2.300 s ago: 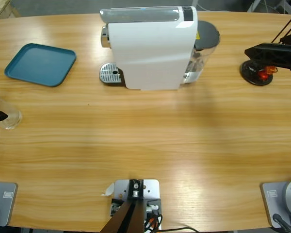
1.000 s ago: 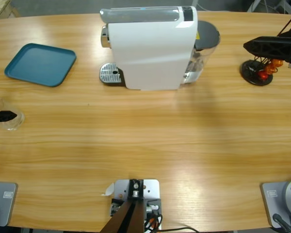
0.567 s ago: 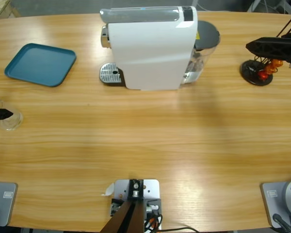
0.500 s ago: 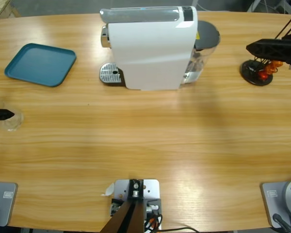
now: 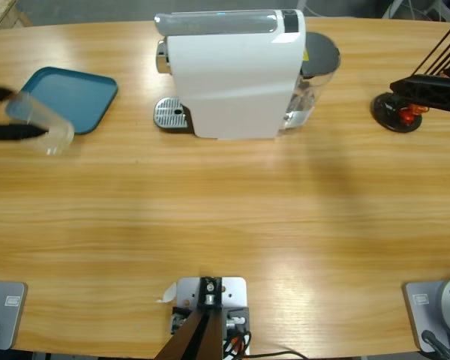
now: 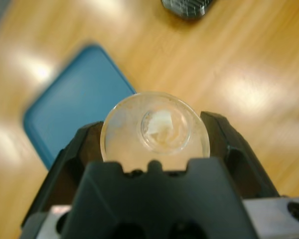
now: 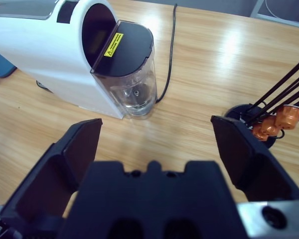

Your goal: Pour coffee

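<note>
Coffee isn't visible in the clear glass [image 6: 154, 130] clamped by the left gripper [image 6: 154, 137] above the blue tray [image 5: 62, 98]; right gripper [image 7: 159, 139] gapes wide, holding nothing.

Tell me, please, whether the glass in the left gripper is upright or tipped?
Upright. In the high view the glass stands about upright between the left gripper's fingers, and the left wrist view looks along it to its base.
</note>
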### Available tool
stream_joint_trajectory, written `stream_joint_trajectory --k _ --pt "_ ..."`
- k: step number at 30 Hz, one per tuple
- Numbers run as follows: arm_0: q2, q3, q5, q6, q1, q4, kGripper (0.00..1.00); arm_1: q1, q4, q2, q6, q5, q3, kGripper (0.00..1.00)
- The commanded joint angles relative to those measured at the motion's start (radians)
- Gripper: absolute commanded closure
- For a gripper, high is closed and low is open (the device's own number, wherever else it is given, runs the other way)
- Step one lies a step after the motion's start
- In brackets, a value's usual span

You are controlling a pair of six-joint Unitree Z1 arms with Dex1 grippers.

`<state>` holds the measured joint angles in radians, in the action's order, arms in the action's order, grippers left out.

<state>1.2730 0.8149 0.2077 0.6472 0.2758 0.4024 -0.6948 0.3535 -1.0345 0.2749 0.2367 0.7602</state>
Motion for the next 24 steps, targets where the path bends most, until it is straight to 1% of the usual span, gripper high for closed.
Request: stream_joint_trajectory --k 1,5,9,15,24 --pt "0.276 0.191 0.048 0.138 0.063 -0.014 1.0 0.033 -0.056 -0.042 -0.01 -0.011 -0.038 0.0" --pt "0.385 0.276 0.074 0.167 0.093 -0.014 1.0 0.077 -0.071 -0.068 -0.02 -0.025 -0.033 0.0" --pt "0.44 0.32 0.123 0.211 0.097 -0.014 1.0 0.093 -0.075 -0.086 -0.035 -0.036 -0.032 0.0" --pt "0.535 0.355 0.175 0.226 0.098 -0.044 1.0 0.113 -0.077 -0.104 -0.046 -0.045 -0.021 0.0" --pt "0.611 0.436 0.179 0.229 0.135 -0.059 1.0 0.149 -0.075 -0.117 -0.069 -0.077 -0.016 0.0"
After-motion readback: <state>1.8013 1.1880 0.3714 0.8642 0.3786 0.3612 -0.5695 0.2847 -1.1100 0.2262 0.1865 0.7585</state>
